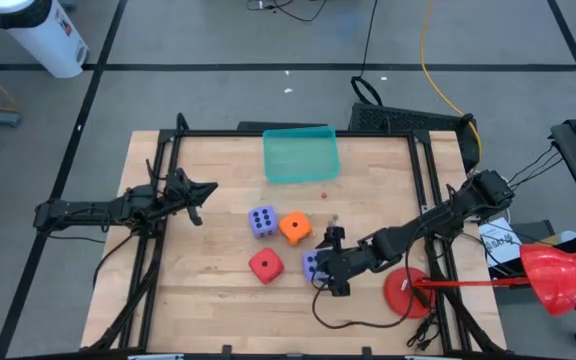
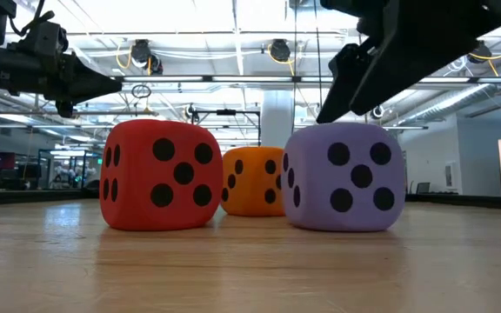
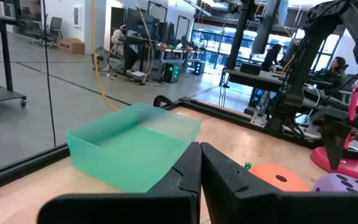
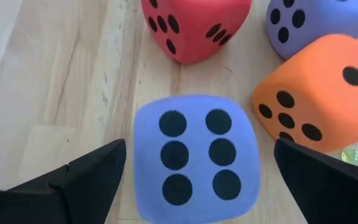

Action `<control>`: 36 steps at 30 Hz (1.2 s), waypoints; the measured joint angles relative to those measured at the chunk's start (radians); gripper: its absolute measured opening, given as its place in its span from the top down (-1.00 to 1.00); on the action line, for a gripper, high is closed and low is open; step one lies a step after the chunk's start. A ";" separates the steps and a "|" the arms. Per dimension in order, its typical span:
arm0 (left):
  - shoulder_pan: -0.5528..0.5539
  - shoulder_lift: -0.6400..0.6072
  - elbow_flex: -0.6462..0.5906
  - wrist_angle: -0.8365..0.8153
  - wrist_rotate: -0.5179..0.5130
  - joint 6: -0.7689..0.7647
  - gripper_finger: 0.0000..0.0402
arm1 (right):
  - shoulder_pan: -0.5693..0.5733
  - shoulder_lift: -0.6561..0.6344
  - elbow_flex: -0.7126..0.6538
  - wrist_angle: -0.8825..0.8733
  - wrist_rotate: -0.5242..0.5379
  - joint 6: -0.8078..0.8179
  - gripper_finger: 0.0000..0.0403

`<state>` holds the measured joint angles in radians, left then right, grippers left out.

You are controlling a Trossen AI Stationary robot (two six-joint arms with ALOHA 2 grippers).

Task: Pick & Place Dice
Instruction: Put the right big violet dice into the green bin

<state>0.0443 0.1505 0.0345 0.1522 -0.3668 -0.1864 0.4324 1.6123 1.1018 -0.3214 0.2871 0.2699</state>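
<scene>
Left gripper [image 1: 200, 191] waits clenched on nothing at the table's left side, well apart from the dice. Right gripper [image 1: 326, 262] hangs spread wide over the near purple die [image 1: 313, 265], one finger either side, six-face up in the right wrist view [image 4: 194, 155], not yet touching it by the look of things.

Left to right across the wooden table [image 1: 198, 300]: red die [image 1: 265, 264] near the front, the far purple die [image 1: 262, 221] behind it, orange die [image 1: 294, 227] just beside that, then the near purple die under the claw, w/ a red round disc [image 1: 408, 292] farther right. Teal bin [image 1: 301, 154] sits at the back edge, nothing in it that I can see.

Risks, as I judge them: dice look soft, so an off-centre squeeze could squash or spin the cube out of the fingers. Orange die is near the target on one side; a finger coming down wide could nudge it. Red die is less of a worry, more gap there.

Room: open wood right of the target and toward the front edge. Straight path to the bin runs over the orange die, so lift needs clearance first. Black frame rails [image 1: 423, 170] line both sides; the right arm's elbow already lies across the right rail, so little slack that way.
</scene>
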 joint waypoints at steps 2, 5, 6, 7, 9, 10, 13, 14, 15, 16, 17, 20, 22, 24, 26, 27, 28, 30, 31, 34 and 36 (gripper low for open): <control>0.000 0.000 0.000 0.000 0.000 0.000 0.95 | -0.014 -0.003 0.000 0.001 -0.015 0.010 -0.99; 0.000 0.000 0.000 0.000 0.000 0.000 0.95 | -0.035 -0.002 0.001 -0.026 -0.030 0.013 -0.99; 0.000 0.000 0.000 0.000 0.000 0.000 0.95 | -0.042 -0.002 0.001 -0.035 -0.034 0.013 -0.99; 0.000 0.000 0.000 0.000 0.000 0.000 0.95 | -0.050 -0.003 0.001 -0.039 -0.048 0.010 -0.99; 0.000 0.000 0.000 0.000 0.001 0.000 0.95 | -0.061 -0.003 0.001 -0.049 -0.080 0.010 -0.99; 0.000 0.000 0.000 0.000 0.001 -0.001 0.95 | -0.064 -0.003 0.001 -0.048 -0.085 0.010 -0.99; 0.000 0.000 0.000 0.000 0.001 -0.001 0.95 | -0.066 0.001 0.001 -0.046 -0.105 0.005 -0.99; 0.000 0.000 0.000 -0.001 0.001 -0.001 0.95 | -0.065 0.005 0.002 -0.041 -0.109 0.005 -0.99; 0.000 0.000 0.000 -0.001 0.001 -0.001 0.95 | -0.064 0.007 0.002 -0.038 -0.108 0.003 -0.99; 0.000 0.000 0.000 -0.001 0.002 0.000 0.95 | -0.061 0.008 0.002 -0.038 -0.107 -0.002 -0.99; 0.000 0.000 0.000 -0.001 0.002 0.001 0.95 | -0.059 0.008 0.002 -0.038 -0.106 -0.007 -0.99; 0.000 0.000 0.000 -0.001 0.002 0.004 0.95 | -0.063 0.008 0.002 -0.007 -0.092 -0.029 -0.99; 0.000 0.000 0.000 -0.001 0.002 0.003 0.95 | -0.068 -0.006 0.002 0.003 -0.083 -0.038 -0.99; 0.000 0.000 0.000 -0.001 0.002 0.003 0.95 | -0.076 -0.018 0.002 0.009 -0.087 -0.047 -0.99; 0.000 0.000 0.000 -0.001 0.002 0.002 0.95 | -0.087 -0.019 0.002 0.009 -0.131 -0.048 -0.99; 0.000 0.000 0.000 -0.001 0.002 0.002 0.95 | -0.091 -0.019 0.002 0.001 -0.153 -0.048 -0.99; 0.000 0.000 0.000 -0.001 0.002 0.002 0.95 | -0.095 -0.019 0.001 -0.002 -0.178 -0.044 -0.99; 0.000 0.000 0.000 -0.002 0.002 0.000 0.95 | -0.106 -0.022 0.002 0.004 -0.214 -0.019 -0.99; 0.000 0.000 0.000 -0.002 0.002 0.000 0.95 | -0.111 -0.023 0.002 0.002 -0.213 0.000 -0.99; 0.000 0.000 0.000 -0.002 0.002 0.000 0.95 | -0.118 -0.023 0.002 -0.020 -0.213 0.047 -0.99; 0.000 0.000 0.000 -0.002 0.002 0.000 0.95 | -0.118 -0.023 0.002 -0.016 -0.213 0.061 -0.99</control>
<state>0.0444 0.1505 0.0345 0.1501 -0.3649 -0.1864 0.3145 1.5898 1.1038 -0.3372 0.0744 0.3311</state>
